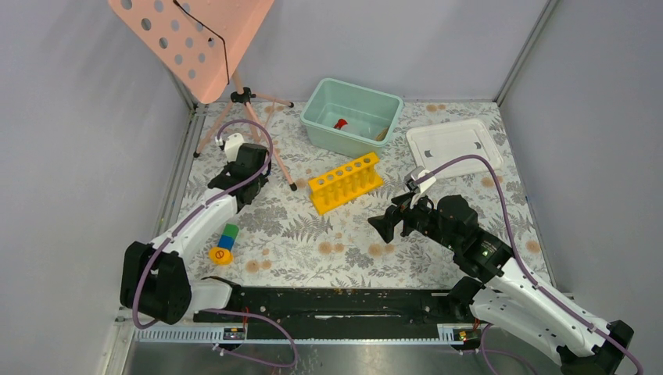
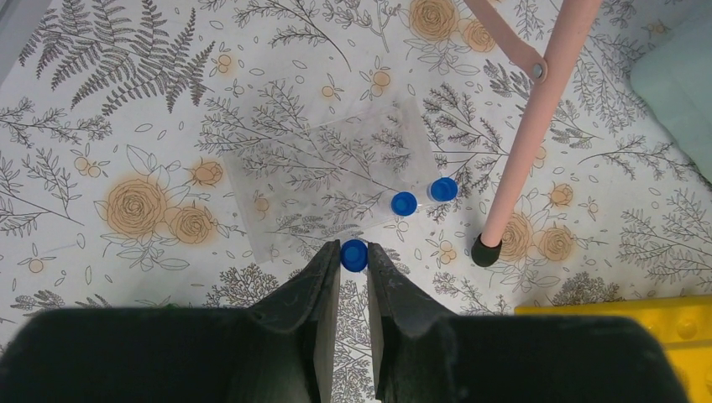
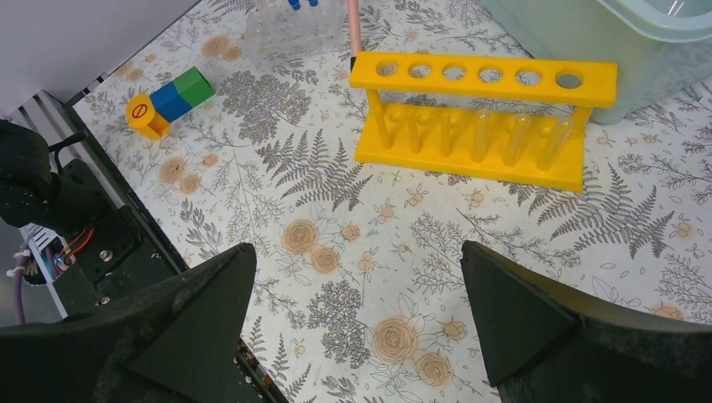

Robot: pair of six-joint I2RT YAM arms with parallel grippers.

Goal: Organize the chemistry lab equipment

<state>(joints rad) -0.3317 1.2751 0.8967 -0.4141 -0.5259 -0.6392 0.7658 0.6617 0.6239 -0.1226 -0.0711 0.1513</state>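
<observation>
One tiny clear blue-capped tube (image 2: 353, 254) sits between the fingertips of the left tool (image 2: 353, 273), whose jaws stand narrow and seem to pinch it at the cap. Two more tubes (image 2: 404, 202) lie just beyond it, caps side by side, at the edge of a clear plastic sheet (image 2: 319, 168).

The yellow rack (image 1: 346, 182) stands upright mid-table, well to the right of them. The red-capped bottle (image 1: 341, 123) lies inside a teal bin (image 1: 360, 86) behind the rack. The right tool (image 3: 353, 311) hangs above the tabletop (image 1: 313, 242) near the rack, jaws spread wide with nothing between them.

The tabletop wears a print of ferns and orange roses, and grey walls close it in. A white lid (image 1: 453, 144) lies beside the bin. A pink stand (image 1: 195, 43) rises at the far left, and a block stack (image 1: 225, 241) lies by the left arm.

Only the left wrist view shows the tubes plainly. The right wrist view shows the rack's six holes, with pale see-through shapes below some.
</observation>
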